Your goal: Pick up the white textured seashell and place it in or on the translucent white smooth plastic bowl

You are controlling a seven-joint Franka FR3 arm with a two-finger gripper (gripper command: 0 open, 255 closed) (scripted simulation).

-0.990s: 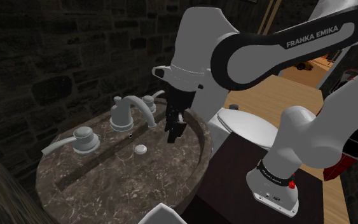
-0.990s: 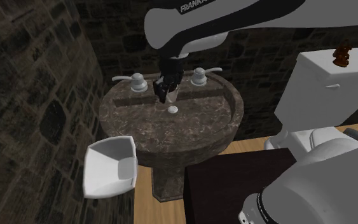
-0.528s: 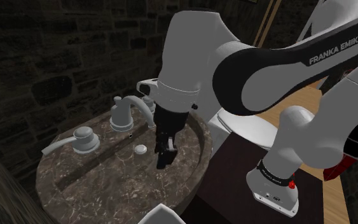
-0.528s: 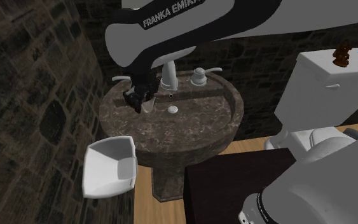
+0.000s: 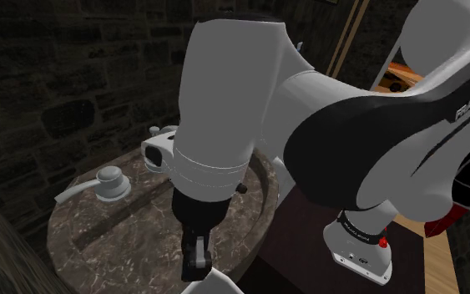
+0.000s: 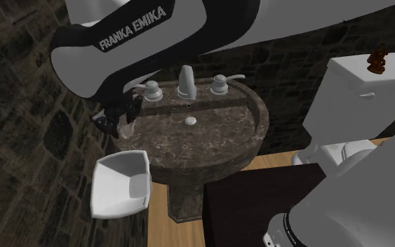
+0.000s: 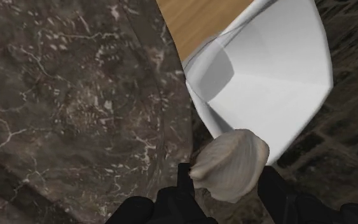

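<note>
A pale ridged seashell [image 7: 229, 164] is clasped between my black fingers [image 7: 184, 184]; my gripper [image 7: 228, 186] is shut on it. Just beyond the shell lies the white, squarish bowl [image 7: 266, 76], beside the sink's rim and lower than it. In the second exterior view my gripper [image 6: 117, 121] hangs past the sink's left edge with the shell [image 6: 128, 129] in it, a little above the bowl [image 6: 122, 184]. From the shoulder camera, my gripper [image 5: 195, 255] points down just above the bowl's rim [image 5: 212, 284] at the bottom edge.
The dark marble sink [image 6: 210, 144] carries a faucet [image 6: 186, 81], two lever handles [image 6: 151, 90] and a drain plug [image 6: 191, 121]. A white toilet [image 6: 357, 91] stands to the right, and my dark stand [image 6: 259, 203] sits on wooden floor. Stone walls close in behind.
My arm has swung from over the sink basin, across its rim, to a spot above the bowl, carrying the seashell along. The bowl has not moved.
</note>
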